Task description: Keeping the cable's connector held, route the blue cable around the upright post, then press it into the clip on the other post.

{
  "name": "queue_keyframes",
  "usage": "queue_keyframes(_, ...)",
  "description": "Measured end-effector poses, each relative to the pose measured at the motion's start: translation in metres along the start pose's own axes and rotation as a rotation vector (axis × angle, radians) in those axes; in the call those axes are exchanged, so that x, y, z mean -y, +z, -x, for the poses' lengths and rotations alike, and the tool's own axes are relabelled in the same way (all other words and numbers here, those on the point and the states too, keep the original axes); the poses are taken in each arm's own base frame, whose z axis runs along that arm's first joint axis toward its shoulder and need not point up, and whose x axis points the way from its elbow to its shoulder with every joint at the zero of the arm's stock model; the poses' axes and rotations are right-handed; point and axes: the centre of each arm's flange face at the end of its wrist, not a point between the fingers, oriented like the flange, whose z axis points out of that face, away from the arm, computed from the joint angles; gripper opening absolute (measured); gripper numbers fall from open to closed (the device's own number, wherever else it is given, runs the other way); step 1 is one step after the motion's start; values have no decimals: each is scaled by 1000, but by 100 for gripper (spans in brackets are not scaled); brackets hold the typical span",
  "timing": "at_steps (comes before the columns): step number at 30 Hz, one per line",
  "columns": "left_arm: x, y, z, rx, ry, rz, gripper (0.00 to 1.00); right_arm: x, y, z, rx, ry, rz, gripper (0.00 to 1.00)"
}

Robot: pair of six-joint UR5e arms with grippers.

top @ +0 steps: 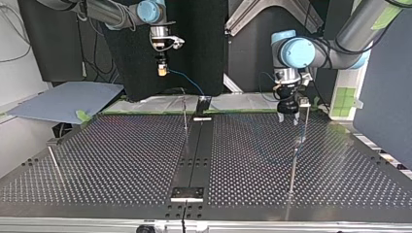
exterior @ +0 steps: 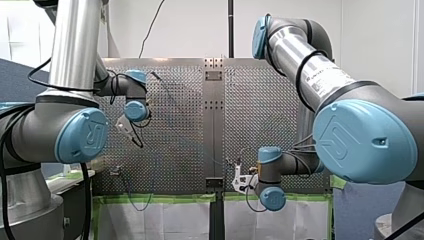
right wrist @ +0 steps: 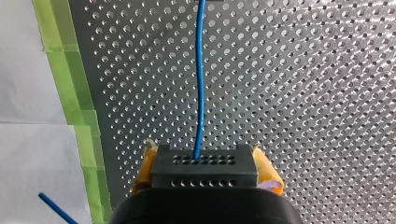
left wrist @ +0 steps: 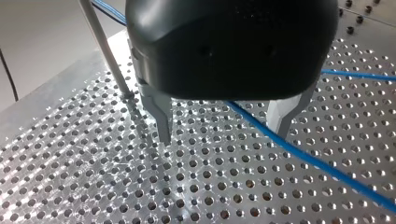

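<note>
A perforated table edged with green tape, white paper beside.

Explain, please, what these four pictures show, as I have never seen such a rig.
Two grey-and-blue robot arms, my left arm and my right arm, work at a perforated metal table. One picture looks from behind the arms, one faces them across the table, two come from wrist cameras. Thin upright metal posts stand on the table. My right claw, with yellow pads, is shut on the black connector block of a thin blue cable. My left claw, black with metal fingers, is open beside a post; the cable runs past its fingers.
</note>
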Motion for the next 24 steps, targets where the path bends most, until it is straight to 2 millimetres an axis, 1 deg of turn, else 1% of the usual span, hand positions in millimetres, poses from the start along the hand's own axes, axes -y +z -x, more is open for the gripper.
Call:
queue_keyframes(6,-1,1,1,-4,-51,-3,100,0,0,0,0,0,0,0)
queue_keyframes(12,-5,7,6,8,-103,-9,100,0,0,0,0,0,0,0)
queue_keyframes(24,-5,12,11,37,-219,-37,100,0,0,0,0,0,0,0)
